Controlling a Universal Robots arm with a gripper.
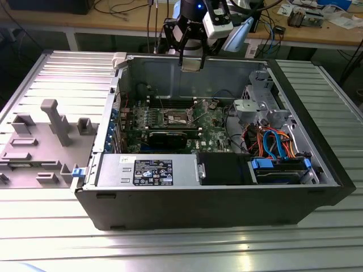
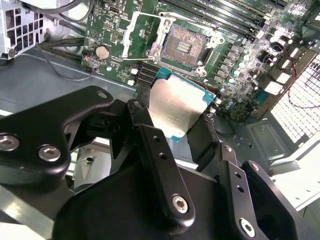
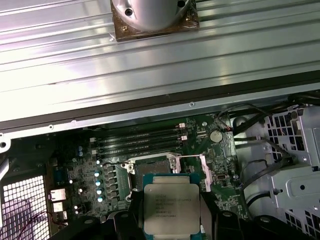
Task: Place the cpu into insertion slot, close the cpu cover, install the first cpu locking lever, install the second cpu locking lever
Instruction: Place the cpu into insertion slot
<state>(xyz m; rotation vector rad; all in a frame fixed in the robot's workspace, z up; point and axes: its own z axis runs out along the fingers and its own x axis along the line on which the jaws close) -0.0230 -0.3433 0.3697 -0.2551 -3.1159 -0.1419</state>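
The ribbed metal tabletop point(image 1: 170, 243) carries an open computer case point(image 1: 198, 207) and, at the exterior view's left, a grey fixture tray point(image 1: 51, 154).

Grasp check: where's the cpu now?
The cpu is clamped in the gripper above the open case; in the second wrist view it hangs near the empty insertion slot.

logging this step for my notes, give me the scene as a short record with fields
end effector: shut on the cpu, high over the open computer case
cpu: gripped by its edges, above the motherboard, not yet in the slot
insertion slot: empty, pin grid exposed
cpu cover: swung open beside the slot
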